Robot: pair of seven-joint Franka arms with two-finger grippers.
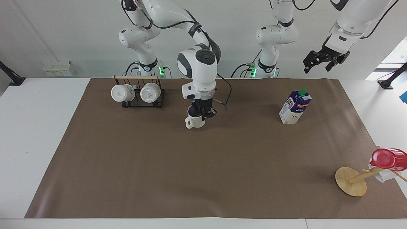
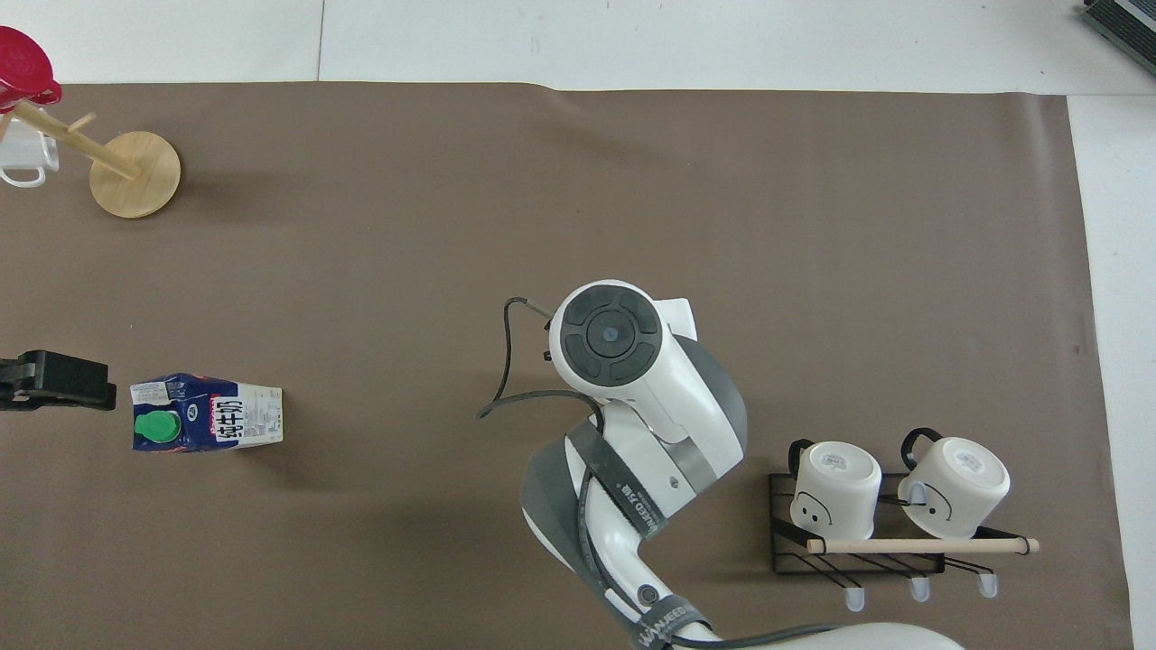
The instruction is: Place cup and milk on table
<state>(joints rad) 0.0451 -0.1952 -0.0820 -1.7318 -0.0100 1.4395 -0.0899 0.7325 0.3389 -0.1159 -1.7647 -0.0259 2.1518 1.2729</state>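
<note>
The cup, cream-white with a dark inside, hangs upright over the middle of the brown sheet, its handle pointing toward the right arm's end. My right gripper is shut on the cup's rim from above. In the overhead view the right arm's wrist hides both cup and gripper. The milk stands upright on the sheet toward the left arm's end of the table. My left gripper waits open in the air beside the milk's green cap.
A black wire rack with two white mugs stands near the right arm's base. An upright wooden stand with a red cup lies far from the robots at the left arm's end.
</note>
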